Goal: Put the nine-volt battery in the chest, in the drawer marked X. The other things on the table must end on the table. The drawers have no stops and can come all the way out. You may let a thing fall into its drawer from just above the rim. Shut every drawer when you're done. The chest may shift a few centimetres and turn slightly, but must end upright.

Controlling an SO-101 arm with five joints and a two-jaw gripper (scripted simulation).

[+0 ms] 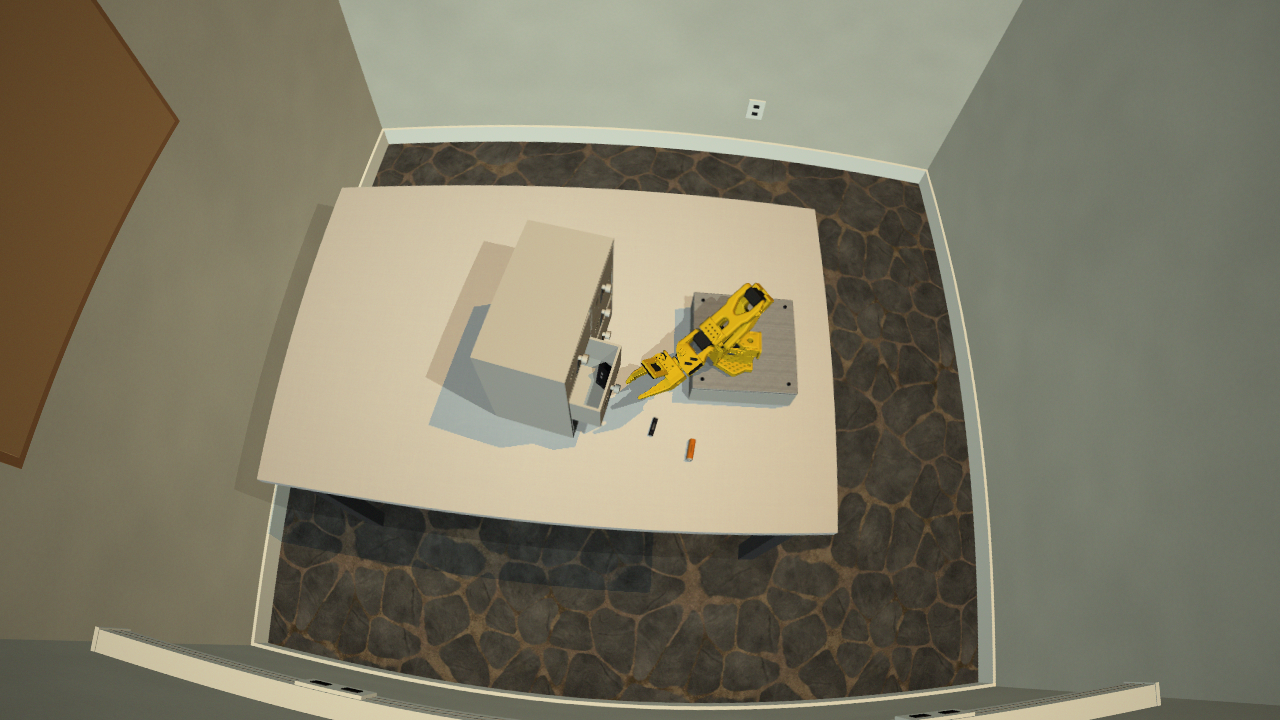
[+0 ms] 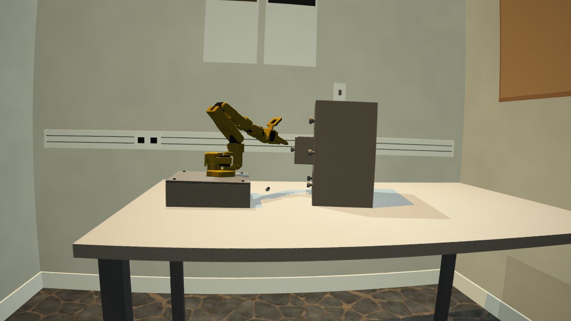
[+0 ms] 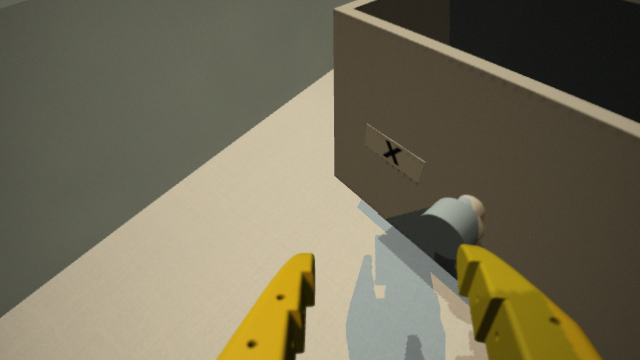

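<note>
One black "X" label (image 3: 394,153) on drawer (image 3: 500,150) front

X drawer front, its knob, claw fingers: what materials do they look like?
Drawer front: flat matte brown-grey, no grain, likely painted board; paper-like X label. Knob: smooth, pale, soft sheen, plastic or metal, can't tell which. Claw fingers: glossy yellow, small holes and stepped teeth, probably moulded or printed plastic.

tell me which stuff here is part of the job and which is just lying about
Job:
- chest
- X drawer, pulled out
- nine-volt battery, in that drawer
- tool, open, empty

Lying about:
- small black item on the table
- orange item on the table
</note>
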